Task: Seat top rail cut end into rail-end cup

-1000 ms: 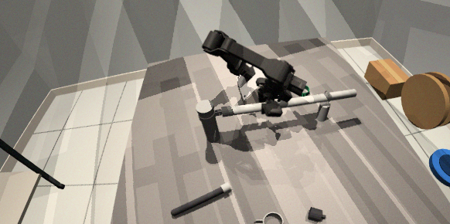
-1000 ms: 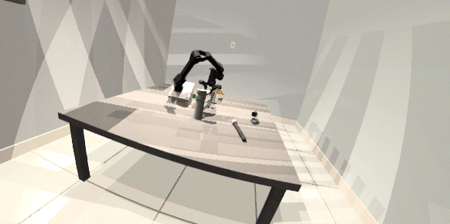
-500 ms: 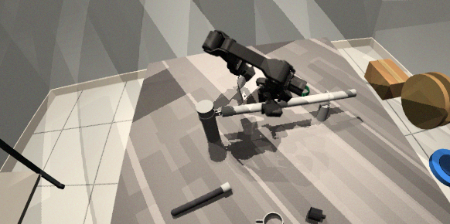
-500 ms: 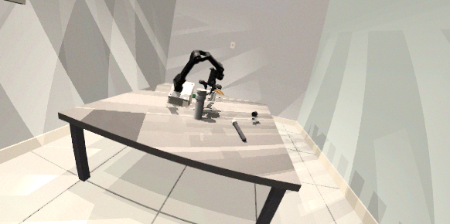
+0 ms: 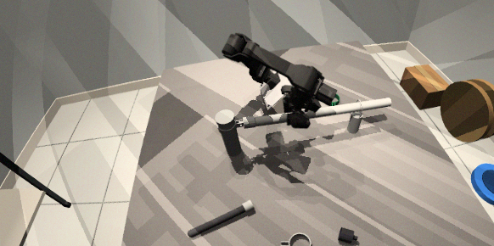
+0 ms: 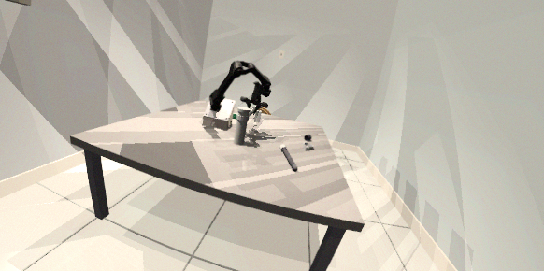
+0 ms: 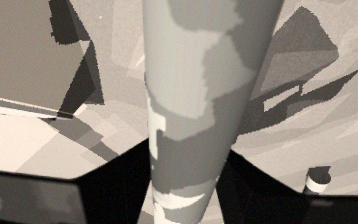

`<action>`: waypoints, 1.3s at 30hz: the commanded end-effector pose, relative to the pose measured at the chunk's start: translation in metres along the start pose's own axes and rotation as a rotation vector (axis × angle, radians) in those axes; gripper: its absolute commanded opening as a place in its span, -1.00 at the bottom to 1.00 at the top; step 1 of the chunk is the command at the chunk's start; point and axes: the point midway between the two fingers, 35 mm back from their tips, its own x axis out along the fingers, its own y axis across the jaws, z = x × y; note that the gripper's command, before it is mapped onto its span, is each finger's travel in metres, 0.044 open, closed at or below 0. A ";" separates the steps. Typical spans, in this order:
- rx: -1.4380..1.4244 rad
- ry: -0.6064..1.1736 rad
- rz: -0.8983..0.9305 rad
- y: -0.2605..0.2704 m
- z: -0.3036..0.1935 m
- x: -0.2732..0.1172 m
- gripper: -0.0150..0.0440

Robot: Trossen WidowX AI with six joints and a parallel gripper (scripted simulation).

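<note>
Drive the rail home along its own line

The end effector [image 5: 298, 114] [image 7: 184, 144] pinches the rail [image 5: 335, 110] [image 7: 190, 90] mid-length, at the centre of the top view. The rail runs from the loop cap [image 5: 358, 112], right of centre, to the rail-end cup [image 5: 250, 122] beside the big post [image 5: 231, 137] [image 6: 240, 128]. Seating depth is unclear; push straight toward the post, gently, keeping the brace band [image 5: 227, 126] high, then release squarely.

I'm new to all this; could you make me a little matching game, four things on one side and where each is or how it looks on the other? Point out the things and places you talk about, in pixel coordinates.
1. hand [image 5: 299, 114] [image 7: 184, 144]
2. big post [image 5: 231, 139] [image 6: 240, 128]
3. blue ring-shaped object [image 5: 479, 181]
4. wooden-looking box [image 5: 420, 88]

A. standing upright on the table
B. beside the round brown object
C. closed on the pale rail [image 5: 339, 109] [image 7: 195, 90]
D. at the top view's right edge

1-C, 2-A, 3-D, 4-B
</note>
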 end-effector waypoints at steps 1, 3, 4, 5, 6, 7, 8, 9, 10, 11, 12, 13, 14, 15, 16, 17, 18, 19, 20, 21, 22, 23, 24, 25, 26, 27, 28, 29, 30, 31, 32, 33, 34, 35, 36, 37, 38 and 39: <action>0.003 -0.001 -0.002 0.000 -0.002 -0.001 -0.49; 0.003 -0.001 -0.002 0.000 -0.002 -0.001 -0.49; 0.003 -0.001 -0.002 0.000 -0.003 -0.001 -0.49; 0.003 -0.001 -0.002 0.000 -0.003 -0.001 -0.49; 0.003 -0.001 -0.002 -0.001 -0.003 -0.001 -0.49; 0.003 -0.001 -0.002 -0.001 -0.004 0.000 -0.49; 0.003 -0.001 -0.002 -0.001 -0.004 0.000 -0.49; 0.003 -0.001 -0.002 -0.001 -0.004 0.000 -0.49; 0.003 -0.001 -0.002 -0.001 -0.005 0.000 -0.49; 0.003 -0.001 -0.002 -0.001 -0.005 0.000 -0.49; 0.003 -0.001 -0.002 -0.001 -0.006 0.000 -0.49; 0.003 -0.001 -0.002 -0.001 -0.006 -0.001 -0.49; 0.003 -0.001 -0.002 -0.001 -0.006 -0.001 -0.49; 0.003 -0.001 -0.002 -0.001 -0.007 -0.001 -0.49; 0.003 -0.001 -0.002 -0.001 -0.007 -0.001 -0.49; 0.003 -0.001 -0.002 -0.001 -0.007 -0.001 -0.49; 0.003 -0.001 -0.002 -0.001 -0.008 -0.001 -0.49; 0.003 -0.001 -0.002 -0.001 -0.008 -0.001 -0.49; 0.003 -0.001 -0.002 -0.001 -0.008 -0.001 -0.49; 0.003 -0.001 -0.002 -0.002 -0.009 -0.001 -0.49; 0.003 -0.001 -0.002 -0.002 -0.009 -0.001 -0.49; 0.003 -0.001 -0.002 -0.002 -0.009 -0.002 -0.49; 0.003 -0.001 -0.002 -0.002 -0.010 -0.002 -0.49; 0.003 -0.001 -0.002 -0.002 -0.010 -0.002 -0.49; 0.003 -0.001 -0.002 -0.002 -0.010 -0.002 -0.49; 0.003 -0.001 -0.002 -0.002 -0.010 -0.002 -0.49; 0.003 -0.001 -0.002 -0.002 -0.011 -0.003 -0.49; 0.003 -0.001 -0.002 -0.002 -0.011 -0.003 -0.49; 0.003 -0.001 -0.002 -0.002 -0.011 -0.003 -0.49; 0.003 -0.001 -0.002 -0.003 -0.011 -0.003 -0.49; 0.003 -0.001 -0.002 -0.003 -0.011 -0.004 -0.49; 0.006 -0.018 0.012 0.000 -0.001 0.000 -0.49; 0.006 -0.018 0.012 0.000 -0.001 0.000 -0.49; 0.006 -0.018 0.012 0.000 -0.001 0.000 -0.49; 0.006 -0.018 0.012 0.000 -0.001 0.000 -0.49; 0.006 -0.018 0.012 0.000 -0.001 0.000 -0.49; 0.006 -0.018 0.012 0.000 -0.001 0.000 -0.49; 0.006 -0.018 0.012 0.000 -0.001 0.000 -0.49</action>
